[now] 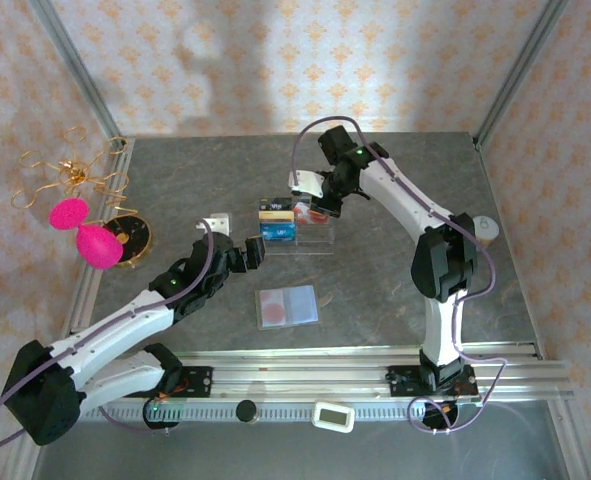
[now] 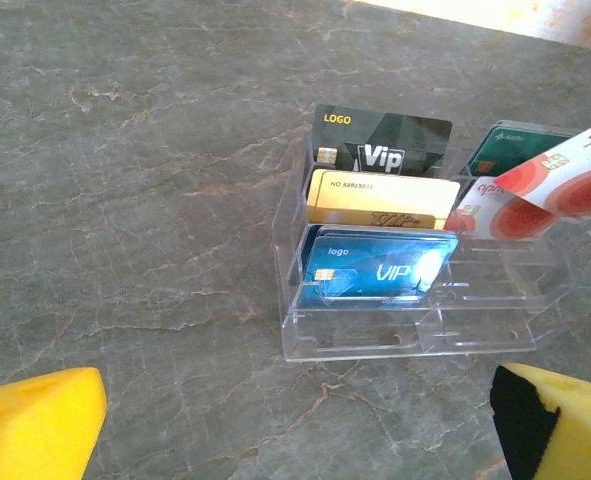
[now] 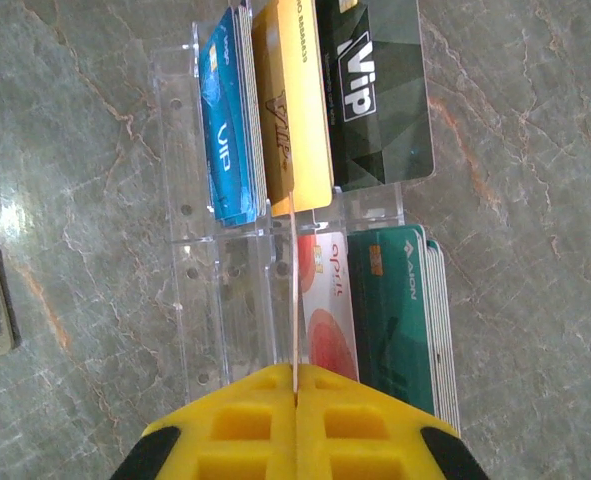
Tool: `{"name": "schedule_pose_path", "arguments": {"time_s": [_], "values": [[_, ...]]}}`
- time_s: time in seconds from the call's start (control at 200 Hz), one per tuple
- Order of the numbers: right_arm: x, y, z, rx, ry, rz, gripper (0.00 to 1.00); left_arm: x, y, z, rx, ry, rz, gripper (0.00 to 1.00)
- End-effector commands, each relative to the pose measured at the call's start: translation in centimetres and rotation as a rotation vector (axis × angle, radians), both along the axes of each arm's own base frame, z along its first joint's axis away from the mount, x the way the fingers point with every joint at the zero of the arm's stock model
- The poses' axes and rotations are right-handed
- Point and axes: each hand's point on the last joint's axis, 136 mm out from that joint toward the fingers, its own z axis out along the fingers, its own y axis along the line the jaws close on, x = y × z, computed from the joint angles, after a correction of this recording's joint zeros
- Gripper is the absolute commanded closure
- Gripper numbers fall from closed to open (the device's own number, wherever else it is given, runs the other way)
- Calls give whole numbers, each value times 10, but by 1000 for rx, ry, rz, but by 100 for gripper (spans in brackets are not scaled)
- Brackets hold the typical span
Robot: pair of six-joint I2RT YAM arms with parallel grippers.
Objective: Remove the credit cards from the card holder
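The card holder lies open and flat on the table, on the near side of the clear tray, a round red blotch showing in its left half; a pale red-blotched credit card is pinched edge-on in the right gripper above the tray's right compartments; the left gripper hangs just left of the tray, jaws spread wide and empty.

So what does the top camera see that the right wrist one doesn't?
Top camera: the open left gripper and the pink blobs. Right wrist camera: a card seen edge-on, pinched in the shut right gripper, plus readable VIP letters. Both: the tray, the blue card and the holder.
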Motion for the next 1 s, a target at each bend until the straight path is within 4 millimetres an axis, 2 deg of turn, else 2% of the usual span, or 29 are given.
{"name": "schedule_pose_path", "arguments": {"time_s": [0.0,0.365,0.701,0.811,0.926,0.996], "values": [[5,-11,-15,-60,-6,-22,100,9,-1,18,-1,-45,3,1],[21,-17,-32,-112,-41,-77,100,9,0,18,1,-46,1,1],[17,-19,-43,-126,-23,-65,100,9,-1,18,-8,-49,-6,1],[23,-16,-39,-105,-43,-85,72,9,-3,19,-20,-50,-19,1],[30,-7,-21,-38,-73,-113,61,8,-7,21,-42,-60,-38,1],[33,-1,-4,17,-92,-136,59,7,-6,22,-62,-67,-26,1]]}}
